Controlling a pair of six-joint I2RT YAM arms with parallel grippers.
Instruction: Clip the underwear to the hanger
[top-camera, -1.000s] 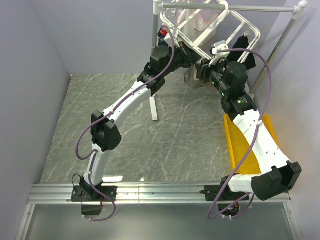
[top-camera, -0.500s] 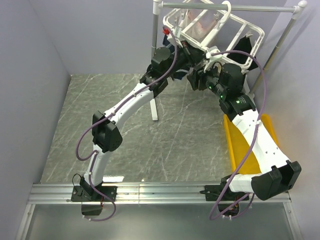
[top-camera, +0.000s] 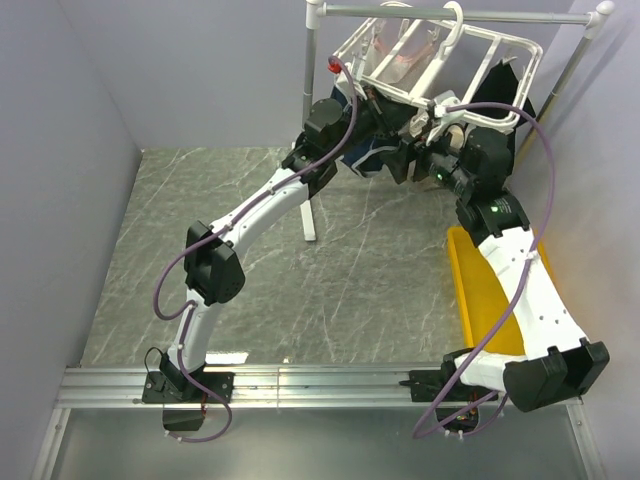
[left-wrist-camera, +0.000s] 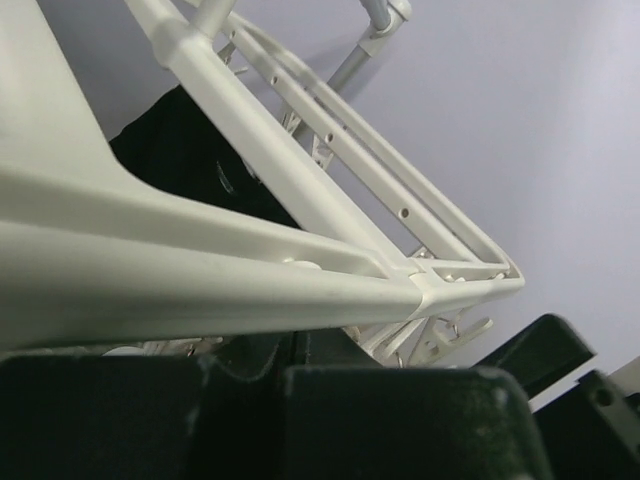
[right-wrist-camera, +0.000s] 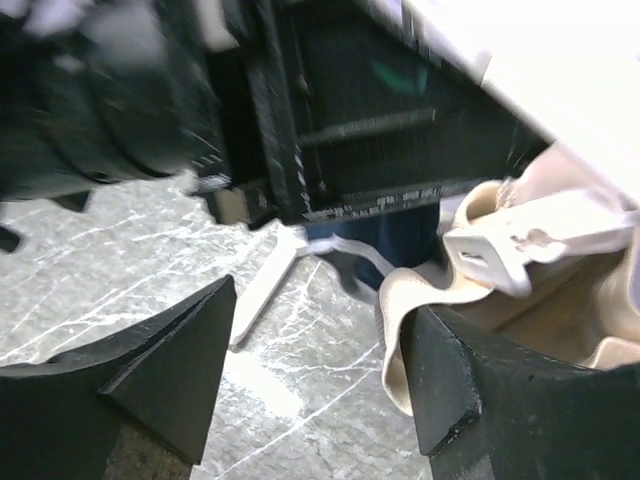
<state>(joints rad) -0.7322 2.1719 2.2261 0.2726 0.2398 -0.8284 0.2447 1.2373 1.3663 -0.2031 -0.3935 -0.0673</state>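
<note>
- White plastic rectangular drying rack, the hanger (top-camera: 500, 45), is hung tilted from a grey metal pole (top-camera: 520, 15), above and ahead of both claws. Its near rail is seen running right across the wrist view of the left claw (left-wrist-camera: 262, 400).
- Taupe grey-brown fabric underwear (right-wrist-camera: 585, 330), with a lighter beige waistband (right-wrist-camera: 400, 320), is found just ahead of the right claw (right-wrist-camera: 322, 310), off toward the finger on the right of its wrist view. The waistband is looped close beside that fingertip, its edge between the fingers.
- Of the two arms, the right is judged the nearer to the garment. Its claw is spread wide with nothing held in it, and mostly the marble table (right-wrist-camera: 300, 400) is shown through the gap.
- Up under the rack, the left claw is closed tight; the rail is not pinched.
- Lying crosswise over the waistband, a small white clip (right-wrist-camera: 520, 245) is seen, seemingly biting it, so a straight pull back is judged the clean way out.
</note>
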